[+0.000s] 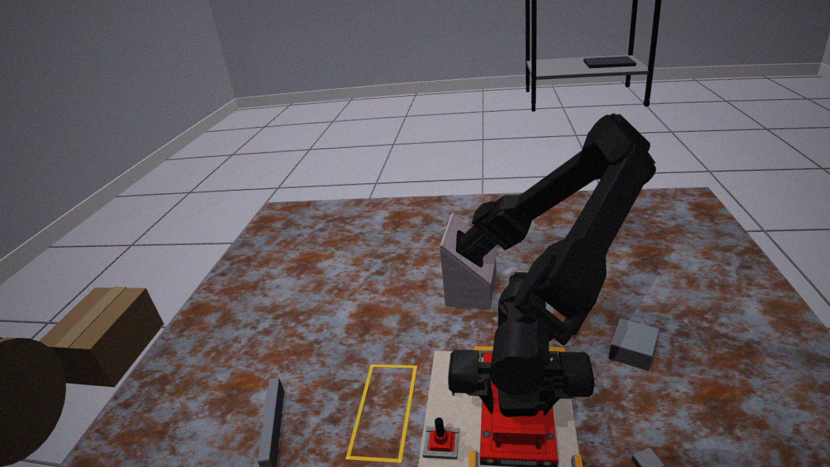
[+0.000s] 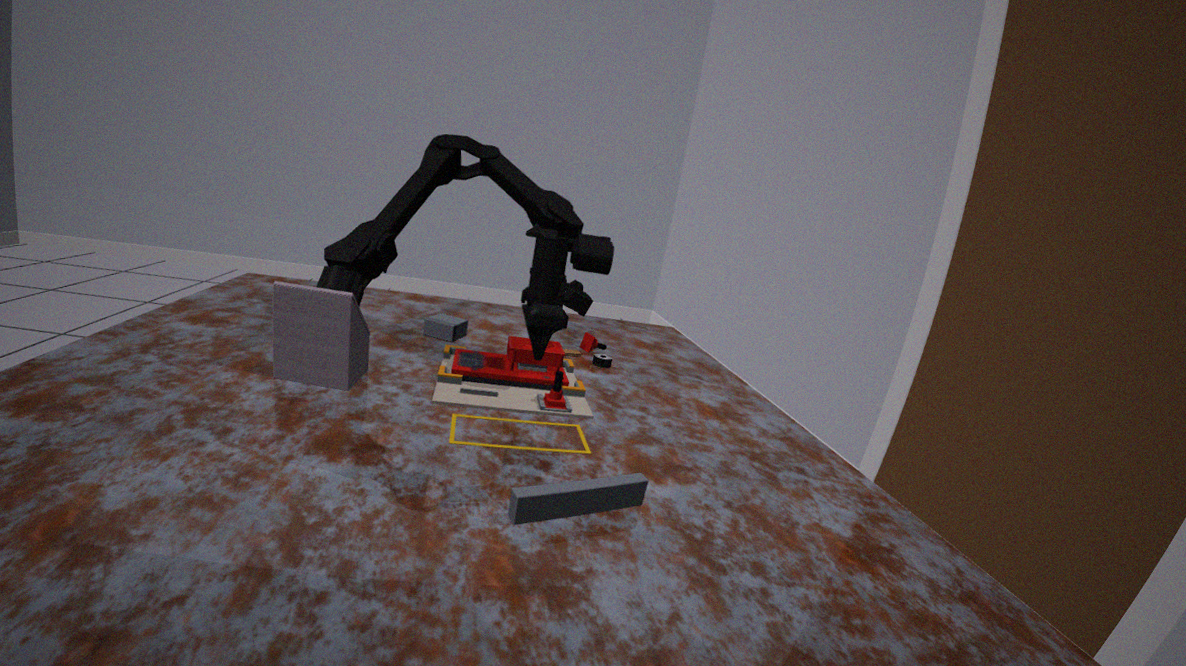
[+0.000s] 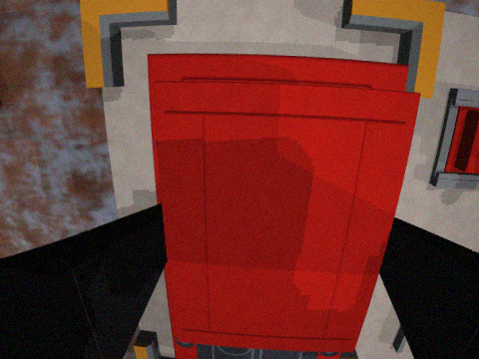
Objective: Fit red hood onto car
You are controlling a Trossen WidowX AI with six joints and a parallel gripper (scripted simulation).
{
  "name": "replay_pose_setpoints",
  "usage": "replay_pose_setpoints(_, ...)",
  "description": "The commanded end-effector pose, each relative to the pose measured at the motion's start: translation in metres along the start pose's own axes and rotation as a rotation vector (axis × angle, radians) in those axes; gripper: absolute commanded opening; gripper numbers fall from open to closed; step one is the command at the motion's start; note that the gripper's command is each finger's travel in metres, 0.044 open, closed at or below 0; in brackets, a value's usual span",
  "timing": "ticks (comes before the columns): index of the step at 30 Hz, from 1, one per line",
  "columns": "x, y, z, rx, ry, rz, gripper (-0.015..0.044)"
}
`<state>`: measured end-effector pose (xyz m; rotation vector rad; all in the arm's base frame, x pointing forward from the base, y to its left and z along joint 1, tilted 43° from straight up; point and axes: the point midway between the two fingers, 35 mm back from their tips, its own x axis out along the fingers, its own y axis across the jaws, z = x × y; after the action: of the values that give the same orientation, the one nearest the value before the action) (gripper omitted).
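Note:
My gripper (image 1: 518,408) (image 2: 540,354) (image 3: 273,219) is shut on the red hood (image 2: 520,347) (image 3: 254,199), one finger on each long side. The hood is roof up and low over the red chassis (image 1: 518,454) (image 2: 501,371) (image 3: 225,67). The chassis sits in the cream jig board (image 1: 439,371) (image 2: 503,404) (image 3: 131,150) with yellow corner stops. In the wrist view a strip of chassis shows past the hood's far edge. The engine is mostly hidden under the hood. I cannot tell whether the pegs are in the holes or the hood touches the deck.
A red piece with a black knob (image 1: 442,443) (image 2: 554,403) stands on the jig board. A yellow outline (image 1: 359,412) (image 2: 520,447) and a grey bar (image 1: 271,423) (image 2: 577,500) are beside it. A grey block (image 1: 636,336) (image 2: 445,328) and a tall wedge (image 1: 467,287) (image 2: 311,338) stand nearby.

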<state>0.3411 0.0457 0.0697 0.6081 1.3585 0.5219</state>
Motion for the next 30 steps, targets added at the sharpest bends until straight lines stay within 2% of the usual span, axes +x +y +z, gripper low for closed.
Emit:
replay_pose_setpoints(1,0.001,0.000,0.000,0.003,-0.001,0.005,0.0000)
replay_pose_setpoints(30,0.011,0.000,0.000,0.004,-0.001,0.006,0.0000)
